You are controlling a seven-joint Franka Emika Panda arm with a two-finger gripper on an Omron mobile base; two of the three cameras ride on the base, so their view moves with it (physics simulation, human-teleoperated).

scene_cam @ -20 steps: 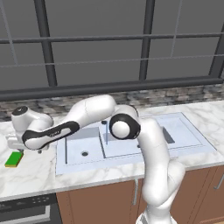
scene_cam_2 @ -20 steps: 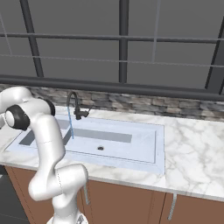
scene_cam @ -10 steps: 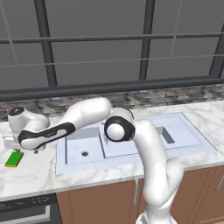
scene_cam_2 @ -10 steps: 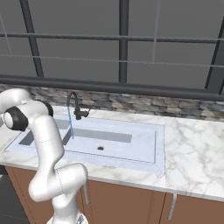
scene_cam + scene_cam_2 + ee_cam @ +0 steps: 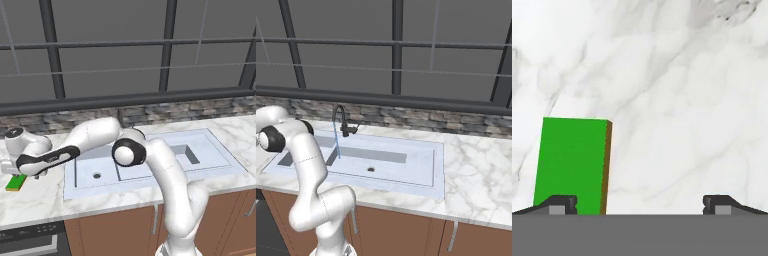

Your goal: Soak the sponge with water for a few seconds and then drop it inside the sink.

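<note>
The sponge (image 5: 16,183), a small flat block with a bright green top, lies on the marble counter left of the sink (image 5: 210,155). My arm reaches far left across the sink, and my gripper (image 5: 14,172) hangs just above the sponge. In the hand view the sponge (image 5: 572,165) lies toward the left, its near end by the left fingertip (image 5: 561,203). My gripper (image 5: 640,205) is open there, its jaws wide apart and holding nothing. In the right base view a thin blue stream of water (image 5: 336,142) falls from the black faucet (image 5: 342,120) into the sink (image 5: 406,167).
Marble counter (image 5: 476,165) runs along both sides of the sink. A stone backsplash (image 5: 190,109) and a dark window stand behind it. Wooden cabinet fronts (image 5: 115,232) are below, with a dark appliance (image 5: 30,240) at the lower left.
The hand has eased slightly left and down toward the sponge. The jaws have stayed open, and the sponge has not moved.
</note>
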